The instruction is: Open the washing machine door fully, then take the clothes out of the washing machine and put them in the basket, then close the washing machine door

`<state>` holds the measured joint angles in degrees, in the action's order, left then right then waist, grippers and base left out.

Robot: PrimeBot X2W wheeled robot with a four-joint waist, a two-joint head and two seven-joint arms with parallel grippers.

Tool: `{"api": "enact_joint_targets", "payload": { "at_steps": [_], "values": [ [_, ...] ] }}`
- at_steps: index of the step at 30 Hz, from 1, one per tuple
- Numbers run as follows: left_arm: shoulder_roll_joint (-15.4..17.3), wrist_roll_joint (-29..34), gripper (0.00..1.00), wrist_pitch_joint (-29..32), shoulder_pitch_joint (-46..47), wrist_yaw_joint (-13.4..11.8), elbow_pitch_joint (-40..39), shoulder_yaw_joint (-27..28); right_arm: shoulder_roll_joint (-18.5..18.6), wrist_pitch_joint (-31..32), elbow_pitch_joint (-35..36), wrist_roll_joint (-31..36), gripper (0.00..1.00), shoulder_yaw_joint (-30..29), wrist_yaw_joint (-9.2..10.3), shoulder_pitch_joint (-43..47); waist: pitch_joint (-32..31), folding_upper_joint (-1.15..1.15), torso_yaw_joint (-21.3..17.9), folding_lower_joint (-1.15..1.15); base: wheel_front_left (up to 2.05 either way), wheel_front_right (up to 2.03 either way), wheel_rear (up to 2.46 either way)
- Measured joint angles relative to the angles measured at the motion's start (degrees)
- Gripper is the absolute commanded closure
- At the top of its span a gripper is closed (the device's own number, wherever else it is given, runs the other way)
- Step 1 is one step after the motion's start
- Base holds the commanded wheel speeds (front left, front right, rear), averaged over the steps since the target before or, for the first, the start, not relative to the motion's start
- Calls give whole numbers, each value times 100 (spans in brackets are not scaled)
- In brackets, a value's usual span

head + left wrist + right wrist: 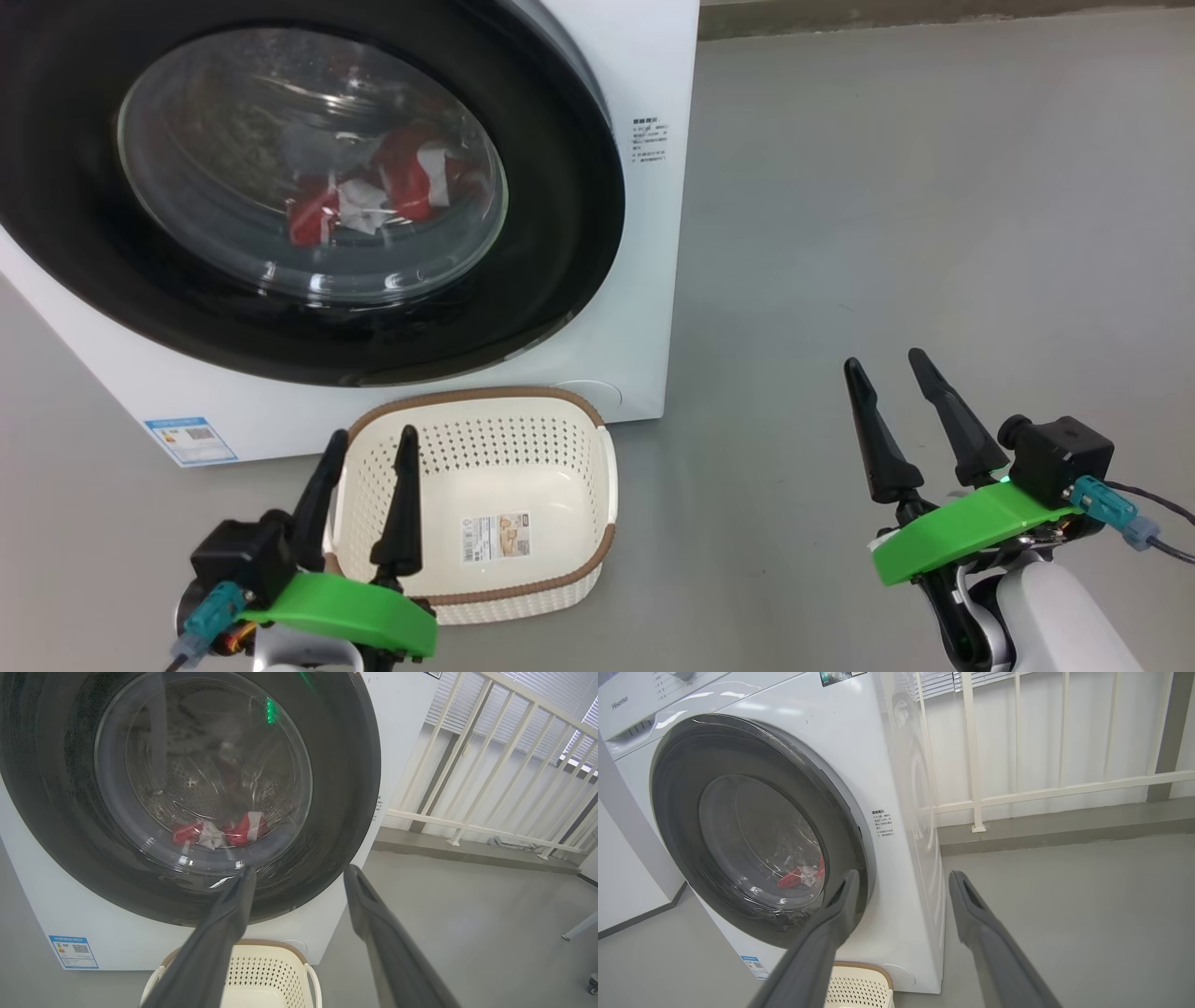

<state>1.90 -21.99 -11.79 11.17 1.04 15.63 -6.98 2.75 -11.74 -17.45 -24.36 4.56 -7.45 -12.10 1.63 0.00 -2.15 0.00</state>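
Edges and room: the washing machine door (560, 187) sits closed against the washing machine (644, 327). Its black rim runs close to the cabinet's right edge. To your right, open grey floor (887, 187) stretches to a white railing (1064, 788). The basket (485, 439) stands on the floor just in front of the machine, below the door.

Pincers: the left pincer (372, 434) has its fingers apart and holds nothing, and it hangs over the basket's near left rim. You cannot tell whether it touches the rim. The right pincer (884, 359) is likewise spread and empty, over bare floor well right of the machine.

Hidden: the head view cuts off the door's top and left. The clothes (411, 177) lie low in the drum, red and white, seen only through glare on the glass, so the garment count is unreadable.

Counts: one door, one basket, two pincers with two fingers each, one sticker (499, 539) on the basket floor.
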Motion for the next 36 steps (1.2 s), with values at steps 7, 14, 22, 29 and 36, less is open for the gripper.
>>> {"api": "enact_joint_targets", "payload": {
  "at_steps": [7, 14, 22, 29, 36],
  "values": [
    [1, 427, 0, -124, 89, -7, 5, -36, 12, -122, -8, 455, 0, 34, 0, -13, -5, 0, -25, 0, 0, 0, 0],
    [4, 810, 0, -242, 122, -59, 54, -68, 18, -247, -53, 892, 0, 141, -1, -81, -10, 0, -47, 0, 0, 0, 0],
    [5, 882, 0, -252, 220, -68, 151, -77, 20, -289, -59, 1027, 0, 144, -1, -144, 45, 0, -39, 0, 0, 0, 0],
    [5, 828, 0, -252, 232, -68, 205, -78, 20, -289, -76, 1027, 0, 138, -1, -144, 64, 0, -36, 0, 0, 0, 0],
    [7, 821, 0, -252, 269, -69, 201, -113, 20, -289, -77, 924, 100, 158, -1, -169, 155, 0, -25, 0, 0, 0, 0]
  ]
}}
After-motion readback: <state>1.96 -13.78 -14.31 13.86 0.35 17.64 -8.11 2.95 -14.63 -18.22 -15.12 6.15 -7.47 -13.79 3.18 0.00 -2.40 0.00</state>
